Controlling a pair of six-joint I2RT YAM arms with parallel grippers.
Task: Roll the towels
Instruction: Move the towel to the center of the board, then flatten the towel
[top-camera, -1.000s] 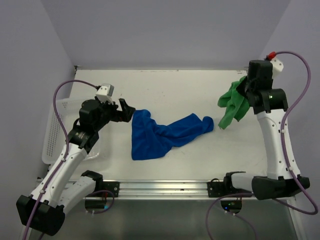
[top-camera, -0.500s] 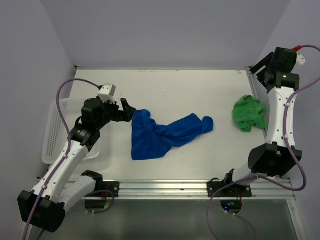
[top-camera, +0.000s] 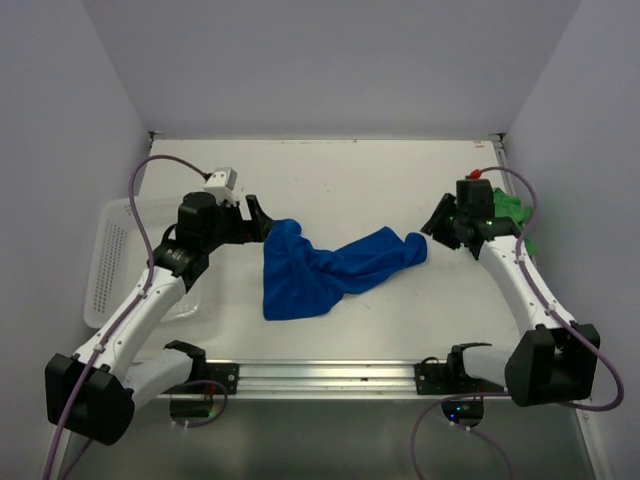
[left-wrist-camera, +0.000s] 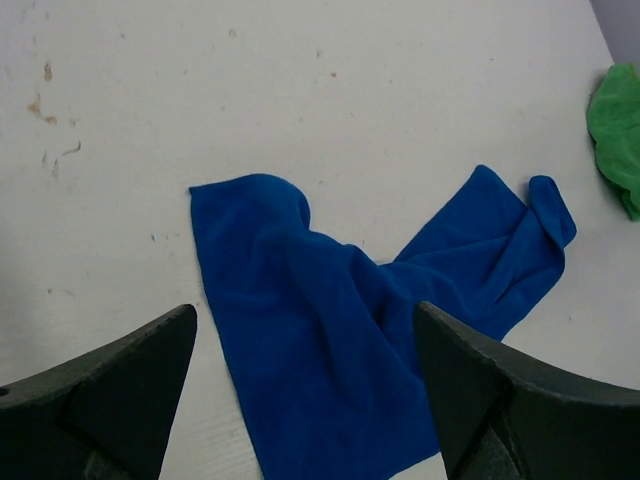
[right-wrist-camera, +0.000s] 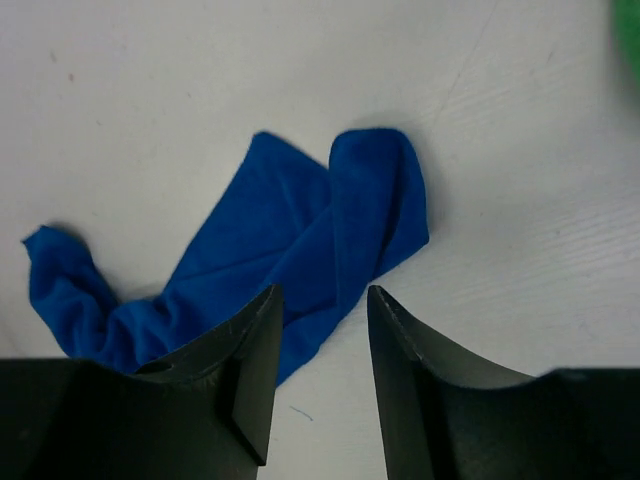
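A white table (top-camera: 350, 180) stood enclosed by plain pale-lavender walls (top-camera: 320, 60) on three sides, with a ribbed metal rail (top-camera: 330, 372) running along its near edge. The tabletop was matte and flat, and the left wrist view showed it flecked with small brownish marks (left-wrist-camera: 40, 100) and faint scratches.

A royal blue towel (top-camera: 320, 265) lay unrolled near the middle of the table. It was soft and rumpled, with a broad panel on its left side and a narrower creased tail reaching up to the right, where one corner was folded over. A bright green towel (top-camera: 512, 210) sat bunched at the far right edge of the table, partly hidden behind the right arm.

The left gripper (left-wrist-camera: 302, 315) hung over the blue towel's left part. Its dark, wedge-shaped fingers were spread wide and held nothing. The right gripper (right-wrist-camera: 322, 292) was poised near the towel's folded right end, and its curved black fingers were parted by a narrower gap with nothing between them. It was not touching the cloth.

A white plastic mesh basket (top-camera: 105, 265) sat against the table's left edge, and purple cables (top-camera: 135, 195) looped from both white arms.
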